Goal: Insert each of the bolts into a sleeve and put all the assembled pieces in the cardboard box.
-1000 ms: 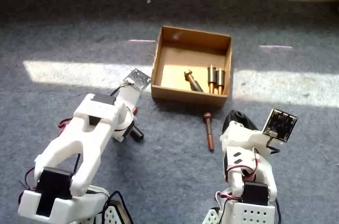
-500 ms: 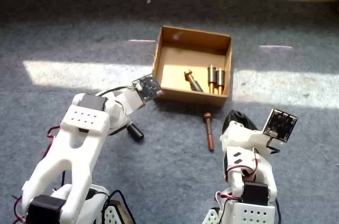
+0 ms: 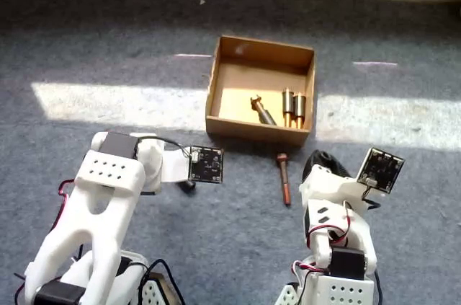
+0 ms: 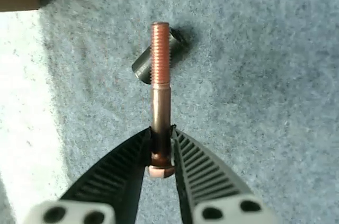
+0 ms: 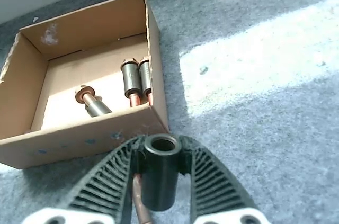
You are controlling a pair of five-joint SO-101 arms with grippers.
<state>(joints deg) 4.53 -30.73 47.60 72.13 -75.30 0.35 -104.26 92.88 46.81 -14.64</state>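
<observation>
My left gripper [image 4: 160, 144] is shut on a copper bolt [image 4: 160, 91] near its head. The threaded end points away, just over a dark sleeve [image 4: 142, 68] lying on the carpet. In the high view the left arm [image 3: 115, 168] sits at the left, and that sleeve [image 3: 189, 185] peeks out under its wrist. My right gripper [image 5: 160, 152] is shut on a black sleeve [image 5: 160, 173], held upright in front of the cardboard box [image 5: 79, 136]. The box [image 3: 220, 126] holds three assembled pieces [image 3: 293, 107]. A loose bolt [image 3: 284, 179] lies on the carpet between the arms.
Grey carpet covers the table, with a sunlit band across the middle. The right arm [image 3: 331, 204] stands just to the right of the loose bolt. Open carpet lies left of the box and to the far right.
The left arm's wrist has swung down and to the right, away from the box corner, and now covers most of the sleeve on the carpet. The right arm has not moved.
</observation>
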